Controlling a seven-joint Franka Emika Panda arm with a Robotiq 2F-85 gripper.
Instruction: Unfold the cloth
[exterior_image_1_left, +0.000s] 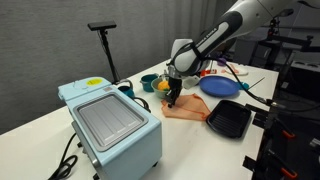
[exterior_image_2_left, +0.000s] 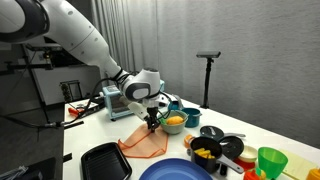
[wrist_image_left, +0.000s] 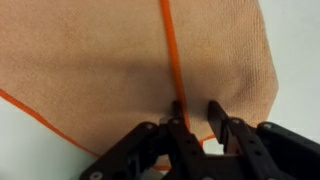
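Closes on the cloth hem at lower centre of the wrist view with narrowed fingers, probably to peel the upper layer open over the counter.

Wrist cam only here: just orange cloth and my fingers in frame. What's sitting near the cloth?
Observer: A black tray lies close beside the cloth on the white table. I cannot tell whether they touch.
Operator: Anything else close?
Observer: A blue plate sits just past the tray and the cloth in an exterior view.
Operator: Any big obstacles?
Observer: A pale blue toaster oven stands on the same table, apart from the cloth.
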